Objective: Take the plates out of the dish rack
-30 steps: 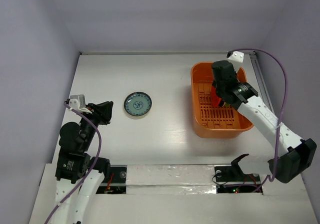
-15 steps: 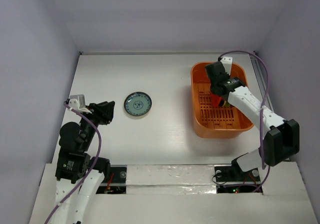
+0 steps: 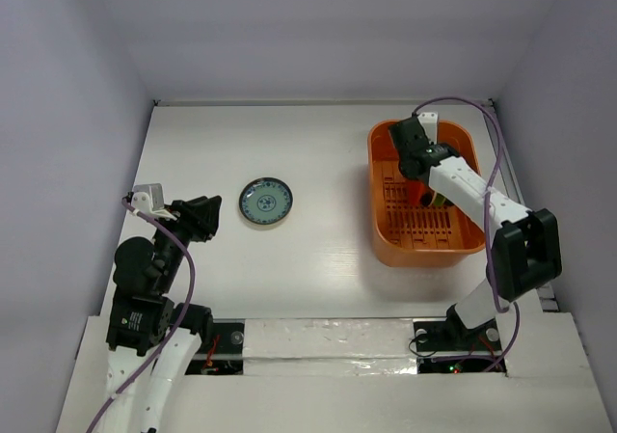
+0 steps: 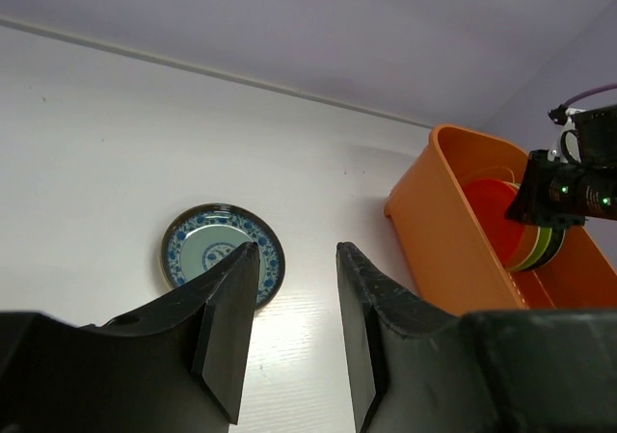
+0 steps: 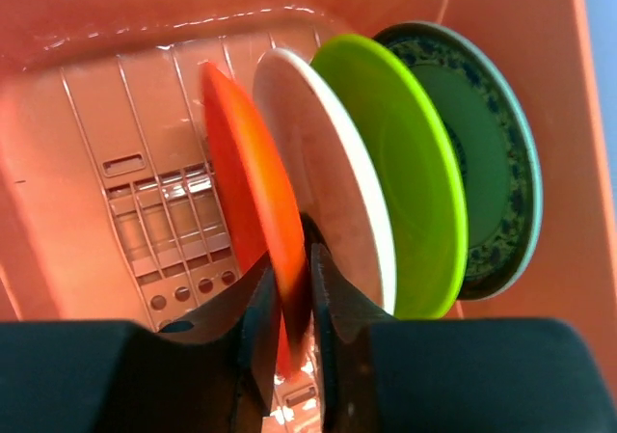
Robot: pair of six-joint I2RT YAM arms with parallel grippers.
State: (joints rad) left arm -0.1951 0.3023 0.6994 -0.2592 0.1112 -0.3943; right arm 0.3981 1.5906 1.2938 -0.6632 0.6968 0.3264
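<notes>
The orange dish rack (image 3: 424,255) stands at the right of the table. Four plates stand on edge in it: orange-red (image 5: 236,173), cream (image 5: 328,182), yellow-green (image 5: 405,173) and dark green-patterned (image 5: 487,163). My right gripper (image 5: 292,259) reaches down into the rack (image 5: 145,211), its jaws shut on the rim of the orange-red plate. A blue-white patterned plate (image 3: 265,202) lies flat on the table left of centre. My left gripper (image 4: 297,250) hovers just beside this plate (image 4: 207,250), open and empty.
White walls enclose the table on three sides. The rack's near wall (image 4: 453,230) rises between my left gripper and the standing plates. A purple cable (image 3: 482,115) loops above the rack's far right corner.
The right arm has folded in over the rack and its wrist has moved toward the rack's far end, jaws now on the orange-red plate. The left arm has not visibly moved.
</notes>
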